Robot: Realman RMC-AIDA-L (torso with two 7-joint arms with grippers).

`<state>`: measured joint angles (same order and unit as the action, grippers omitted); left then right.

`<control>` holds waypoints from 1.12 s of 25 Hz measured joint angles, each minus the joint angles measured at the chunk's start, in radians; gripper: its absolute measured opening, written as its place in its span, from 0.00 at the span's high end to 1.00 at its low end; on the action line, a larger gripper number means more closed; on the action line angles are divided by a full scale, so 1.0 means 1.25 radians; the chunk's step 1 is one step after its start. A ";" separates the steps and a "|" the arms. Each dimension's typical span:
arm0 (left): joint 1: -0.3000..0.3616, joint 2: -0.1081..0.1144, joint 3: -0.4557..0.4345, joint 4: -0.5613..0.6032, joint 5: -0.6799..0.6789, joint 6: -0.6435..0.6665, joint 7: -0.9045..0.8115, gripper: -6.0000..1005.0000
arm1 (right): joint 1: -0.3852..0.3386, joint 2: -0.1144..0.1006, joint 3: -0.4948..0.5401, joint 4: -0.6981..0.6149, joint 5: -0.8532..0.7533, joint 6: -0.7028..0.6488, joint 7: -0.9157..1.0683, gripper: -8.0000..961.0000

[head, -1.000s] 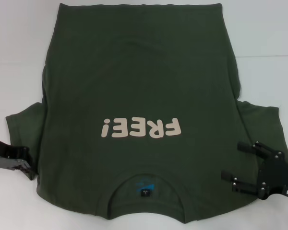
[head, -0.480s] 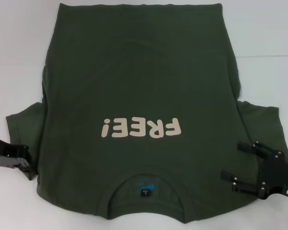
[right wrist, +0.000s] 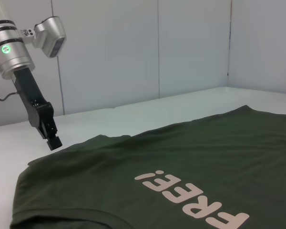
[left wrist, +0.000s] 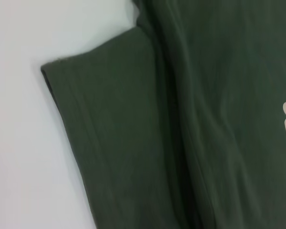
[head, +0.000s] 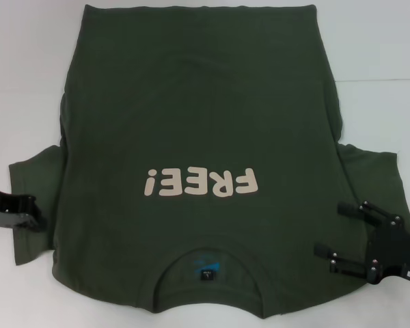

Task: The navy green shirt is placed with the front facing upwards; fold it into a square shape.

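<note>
**Shirt flat on the table, a gripper at each sleeve**

The shirt (head: 191, 137) lies spread on the white table (head: 376, 48), front up, filling most of the head view. Its collar (head: 208, 256) is at the near edge, with a small blue label (head: 206, 265) inside it, and its hem is at the far edge. The cream "FREE!" lettering (head: 201, 183) runs across the chest and reads upside down from the robot's side. Both short sleeves stick out near the collar end, one to the left and one to the right. The body of the shirt shows soft wrinkles along both long sides.

The left gripper (head: 33, 213) is at the left sleeve (head: 34, 198), low over the sleeve's outer part. In the right wrist view it (right wrist: 55, 141) comes down at a slant with its tip just at the sleeve's far edge. Whether its fingers are apart or closed cannot be told. The left wrist view shows that sleeve (left wrist: 109, 124), lying flat, and part of the shirt's body with the exclamation mark of the lettering.

The right gripper (head: 331, 232) is over the right sleeve (head: 376, 178), near the right shoulder. Its two black fingers (head: 359, 208) are spread wide, pointing left toward the collar, with nothing between them.
</note>
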<state>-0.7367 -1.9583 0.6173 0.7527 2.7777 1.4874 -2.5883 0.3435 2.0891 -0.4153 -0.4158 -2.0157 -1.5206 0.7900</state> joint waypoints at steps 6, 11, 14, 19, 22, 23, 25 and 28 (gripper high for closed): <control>0.004 0.003 -0.003 0.026 0.009 0.035 -0.022 0.94 | 0.000 0.000 0.001 0.001 0.000 -0.001 0.000 0.02; 0.016 0.011 -0.056 0.058 0.009 0.087 -0.044 0.89 | -0.001 0.000 0.001 -0.002 0.000 -0.003 0.000 0.02; 0.022 0.018 -0.081 0.063 0.010 0.115 -0.045 0.76 | -0.001 0.000 0.001 -0.003 0.000 -0.004 0.000 0.02; 0.032 0.016 -0.083 0.065 0.014 0.128 -0.045 0.61 | 0.000 -0.001 0.001 -0.004 0.000 -0.001 0.000 0.02; 0.037 0.012 -0.077 0.062 0.020 0.116 -0.046 0.53 | 0.001 0.000 0.001 -0.004 0.000 0.000 0.000 0.02; 0.038 0.010 -0.074 0.061 0.021 0.112 -0.047 0.50 | 0.001 0.000 0.001 -0.005 0.000 0.000 0.000 0.02; 0.041 0.007 -0.066 0.060 0.021 0.105 -0.048 0.42 | 0.002 0.000 0.001 -0.005 0.000 0.000 0.000 0.02; 0.043 0.003 -0.051 0.061 0.027 0.092 -0.051 0.31 | 0.002 0.000 0.001 -0.005 0.000 0.000 0.000 0.02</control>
<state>-0.6829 -1.9542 0.5534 0.8295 2.8115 1.6021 -2.6520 0.3459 2.0894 -0.4139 -0.4219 -2.0156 -1.5202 0.7900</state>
